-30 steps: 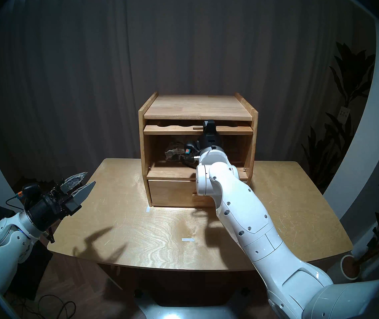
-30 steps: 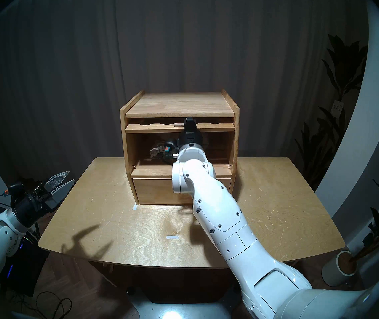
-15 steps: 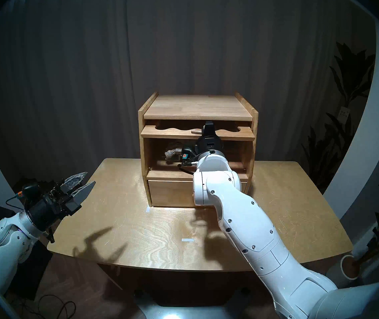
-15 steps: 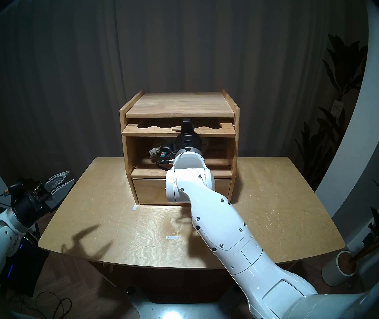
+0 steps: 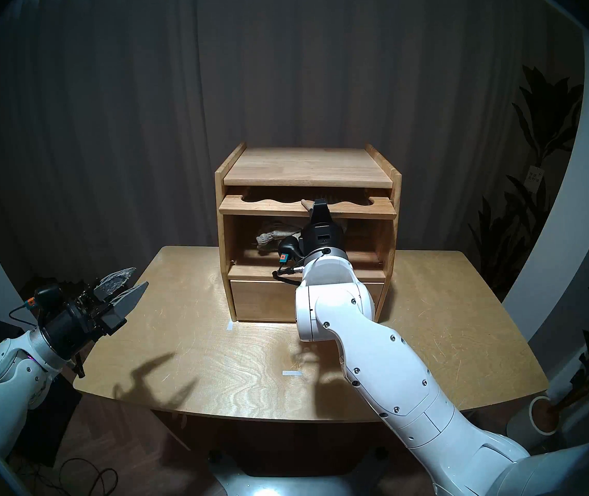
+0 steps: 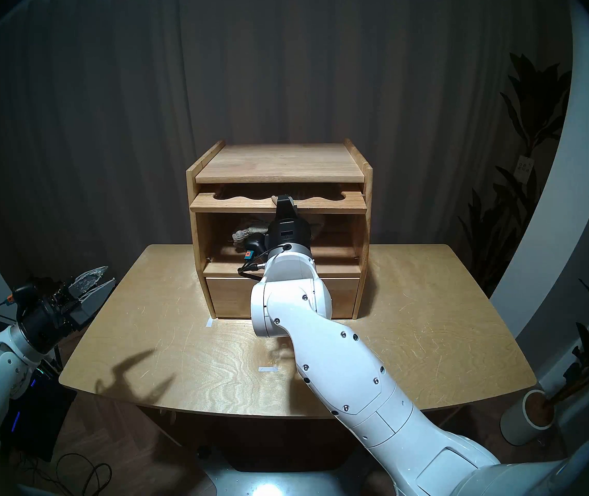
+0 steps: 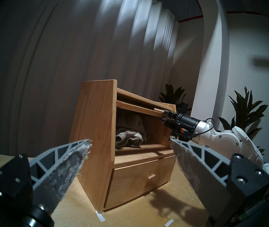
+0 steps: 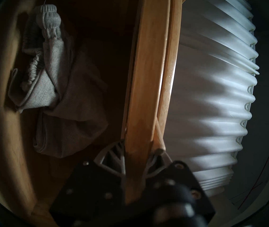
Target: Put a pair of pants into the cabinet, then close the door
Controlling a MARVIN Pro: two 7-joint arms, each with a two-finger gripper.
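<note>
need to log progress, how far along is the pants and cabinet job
Done: pants lie inside the cabinet. In hand: right gripper is shut on the front edge of the door, which sits level, partly slid out up top. Left: bring the door down shut.

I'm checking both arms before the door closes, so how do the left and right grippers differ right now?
The left gripper is open and empty; the right gripper is shut on the front edge of the door. The left one hangs off the table's left side, away from the cabinet; the right one reaches to the cabinet's opening, above the pants. Both point roughly level.
</note>
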